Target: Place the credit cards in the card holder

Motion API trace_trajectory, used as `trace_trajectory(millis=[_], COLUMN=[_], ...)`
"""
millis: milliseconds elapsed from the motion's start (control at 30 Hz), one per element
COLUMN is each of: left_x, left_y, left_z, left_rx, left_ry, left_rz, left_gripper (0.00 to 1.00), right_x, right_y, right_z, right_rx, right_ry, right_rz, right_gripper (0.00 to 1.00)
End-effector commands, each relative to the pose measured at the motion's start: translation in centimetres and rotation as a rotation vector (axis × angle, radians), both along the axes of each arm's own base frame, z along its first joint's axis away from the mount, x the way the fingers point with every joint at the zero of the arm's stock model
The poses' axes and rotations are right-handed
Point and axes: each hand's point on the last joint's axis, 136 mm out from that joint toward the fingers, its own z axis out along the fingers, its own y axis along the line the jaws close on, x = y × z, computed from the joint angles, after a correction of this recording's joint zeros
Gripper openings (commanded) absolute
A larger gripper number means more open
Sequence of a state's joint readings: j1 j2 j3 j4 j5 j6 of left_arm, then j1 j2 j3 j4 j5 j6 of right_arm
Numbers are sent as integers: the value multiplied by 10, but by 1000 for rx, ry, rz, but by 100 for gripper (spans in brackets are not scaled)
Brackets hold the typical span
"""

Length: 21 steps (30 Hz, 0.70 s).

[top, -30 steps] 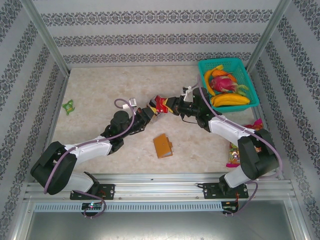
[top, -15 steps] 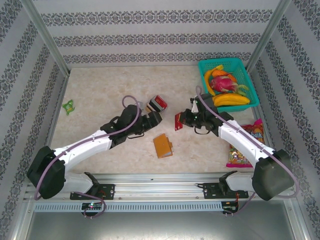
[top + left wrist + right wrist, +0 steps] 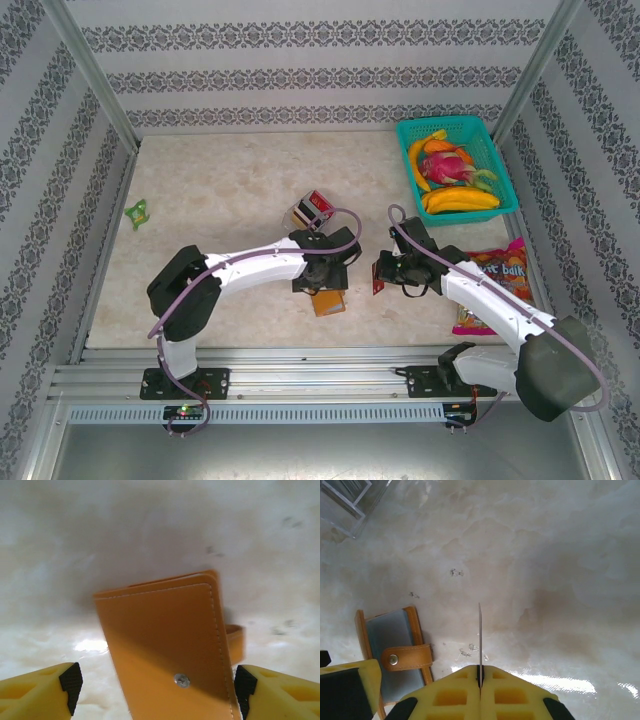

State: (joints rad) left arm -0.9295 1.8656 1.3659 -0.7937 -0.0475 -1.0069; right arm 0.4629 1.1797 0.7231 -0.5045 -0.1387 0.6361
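Note:
The orange-tan card holder (image 3: 327,299) lies on the table in front of the arms. In the left wrist view it (image 3: 167,645) stands right between the fingers of my left gripper (image 3: 157,692), which is open over it; the yellow fingertips (image 3: 60,685) sit apart from its sides. My right gripper (image 3: 388,272) hovers just right of the holder, shut on a red credit card (image 3: 377,276). The right wrist view has that card edge-on (image 3: 480,630), with the holder and its snap strap (image 3: 395,655) to the left. Another red card rests on the clear box (image 3: 313,208).
A teal basket (image 3: 500,150) of fruit stands at the back right. A snack packet (image 3: 495,285) lies right of the right arm, and a small green thing (image 3: 137,212) lies near the left wall. Metal frame posts edge the table.
The left gripper let go of the red card, opened, and moved from the clear box down over the card holder. The right gripper carried the red card nearer and to the right.

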Motion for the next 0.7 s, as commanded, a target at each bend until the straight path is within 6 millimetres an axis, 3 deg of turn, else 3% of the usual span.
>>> trace_trajectory(millis=[0,100,433,500,667], left_x=[-7,-6,-5,-5,1], left_y=[14,13,18,18,10], left_z=[5,7,25,29,50], left_rx=[75,75,-13,-41,-138], left_ry=[26,19,-54,-74,-140], left_rz=[16,12,25,17,-13], left_gripper=[78,67,5,0,0], right_x=[0,-2,-4,-3,0], right_y=[1,8,36,42,54], right_z=[0,1,4,6,10], right_rx=[-9,27,122,138,181], right_ry=[-22,-27,-17,-18,-15], right_rz=[3,34,122,130,141], right_gripper=[8,8,9,9,9])
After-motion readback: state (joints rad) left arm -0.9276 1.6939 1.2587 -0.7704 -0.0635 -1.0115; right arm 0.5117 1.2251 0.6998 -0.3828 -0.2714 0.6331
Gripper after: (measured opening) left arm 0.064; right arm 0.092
